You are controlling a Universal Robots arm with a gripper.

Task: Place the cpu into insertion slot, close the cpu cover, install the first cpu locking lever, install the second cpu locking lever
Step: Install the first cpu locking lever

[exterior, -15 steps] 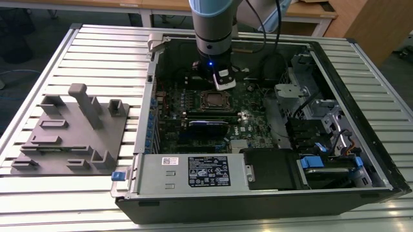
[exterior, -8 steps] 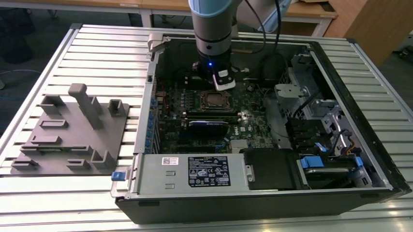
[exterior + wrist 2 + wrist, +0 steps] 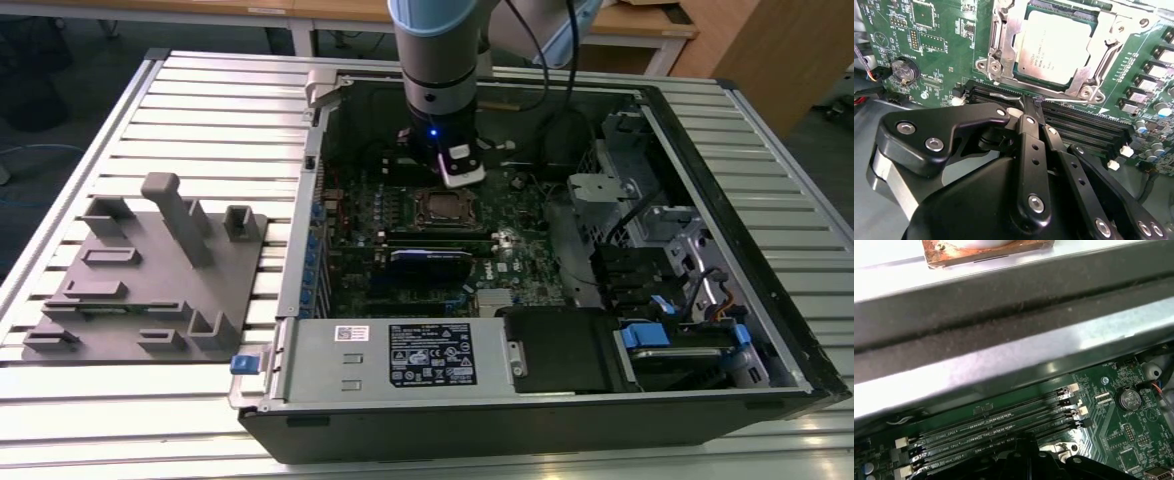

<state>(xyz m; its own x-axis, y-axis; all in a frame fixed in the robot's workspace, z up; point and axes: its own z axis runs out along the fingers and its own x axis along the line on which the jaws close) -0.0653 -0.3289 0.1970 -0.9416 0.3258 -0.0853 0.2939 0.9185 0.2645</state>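
The cpu [image 3: 1054,47] lies flat in the insertion slot [image 3: 441,207], its silvery top showing through the window of the cpu cover [image 3: 1004,45]. That cover is down over the chip. A thin wire locking lever [image 3: 999,93] runs along the socket's edge beside the memory slots. In the second wrist view my gripper [image 3: 1035,102] is shut, its black fingers [image 3: 1029,130] pressed together, and the tip touches this wire. In the exterior view the gripper [image 3: 461,178] hangs inside the open computer case, just behind the socket.
Long black memory slots [image 3: 1089,125] lie right beside the socket, also seen in the first wrist view [image 3: 994,425]. A coin battery [image 3: 904,71] sits on the green board. The case wall [image 3: 1004,315] rises close by. A grey fixture plate [image 3: 147,280] lies at the exterior view's left.
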